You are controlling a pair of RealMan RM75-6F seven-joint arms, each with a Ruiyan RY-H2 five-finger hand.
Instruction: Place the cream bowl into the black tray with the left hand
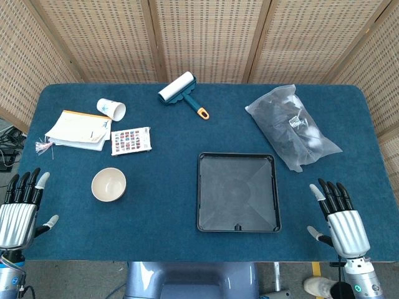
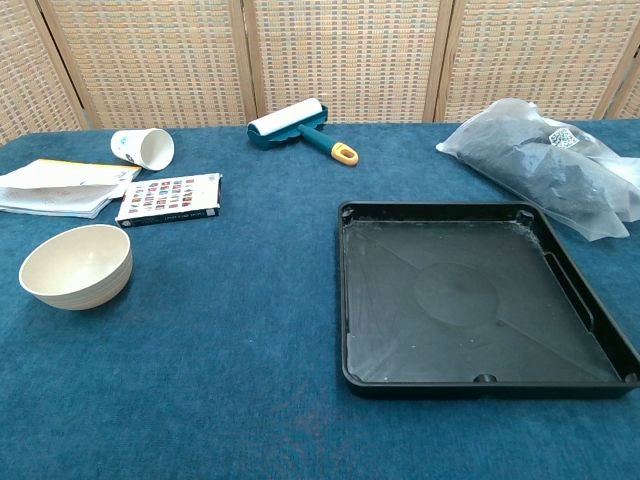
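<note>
- Bowl [image 1: 109,185]: cream, upright, nothing in it; stands on the bench [image 1: 162,180] at the left front, well apart from the tray.
- Tray [image 1: 237,191]: black, square, shallow, nothing in it; lies right of centre, near the front edge.
- Left hand [image 1: 20,212]: at the front left corner, palm down, fingers spread, holding nothing; the bowl sits near it, to its right and slightly further back, not touching. Seen in the head view only.
- Right hand [image 1: 341,221]: at the front right corner, fingers spread, holding nothing; just right of the tray, apart from it. Head view only.
- Cup [image 1: 111,109]: white paper, on its side at the left rear, mouth facing right; contents cannot be told.
- Papers [image 1: 77,129]: stack just in front of the cup.
- Card [image 1: 130,141]: printed with coloured squares, beside the papers, behind the bowl.
- Lint roller [image 1: 182,92]: white roll, teal body, orange handle tip; at the rear centre.
- Bag [image 1: 292,126]: clear plastic holding dark material; at the right rear, behind the tray.
</note>
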